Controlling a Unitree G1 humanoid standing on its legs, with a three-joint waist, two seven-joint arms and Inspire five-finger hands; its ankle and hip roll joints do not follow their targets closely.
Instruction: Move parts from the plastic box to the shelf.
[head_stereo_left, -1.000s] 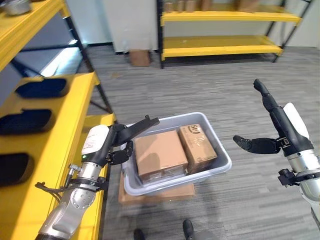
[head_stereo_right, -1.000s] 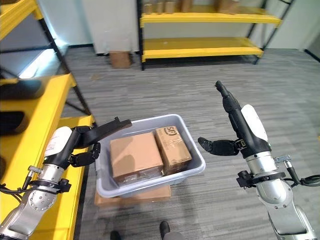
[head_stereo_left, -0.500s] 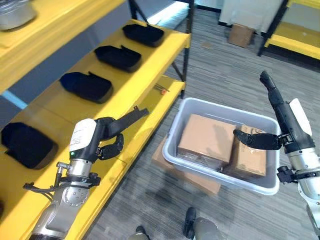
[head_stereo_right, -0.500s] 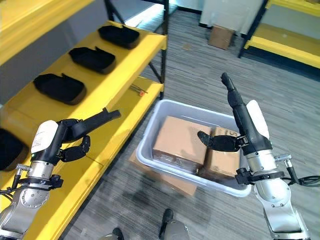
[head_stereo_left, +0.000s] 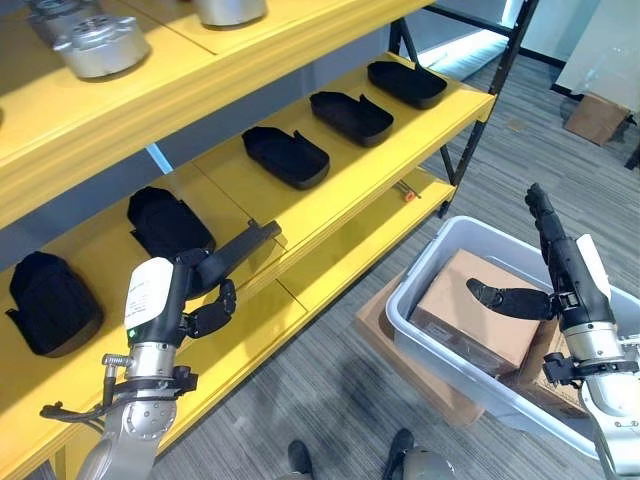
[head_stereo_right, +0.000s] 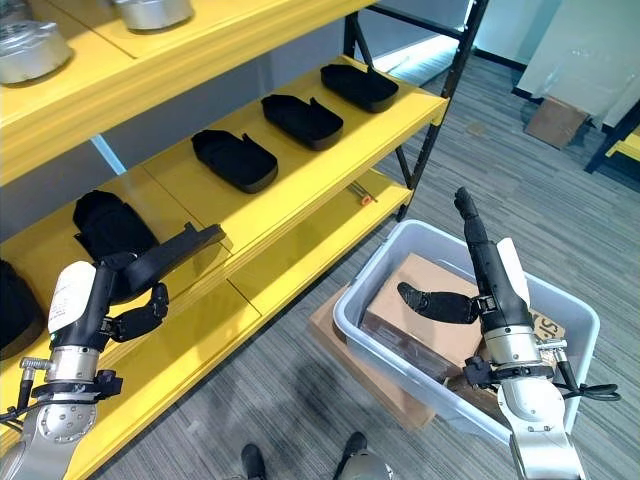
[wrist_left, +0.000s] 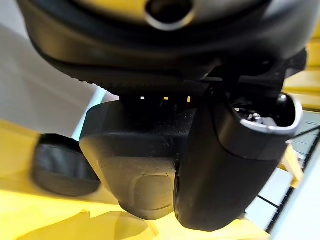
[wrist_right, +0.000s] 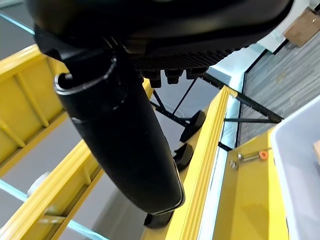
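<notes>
Below the right robot hand (head_stereo_left: 520, 298), whose straight fingers and spread thumb hold nothing, brown cardboard cartons (head_stereo_left: 470, 318) lie in the grey plastic box (head_stereo_left: 420, 280). Stiff and probably fairly heavy, they want grasping by opposite sides. Beside the yellow metal shelf (head_stereo_left: 345, 215) with black moulded parts (head_stereo_left: 285, 157), the left robot hand (head_stereo_left: 215, 275) hovers closed, holding another.

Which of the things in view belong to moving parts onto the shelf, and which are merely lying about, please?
Job:
grey plastic box
brown cardboard cartons inside it
yellow metal shelf
black moulded parts
left hand, closed on a black moulded part; right hand, open and empty

Lying about:
silver metal castings on the upper level
flat cardboard under the box
</notes>
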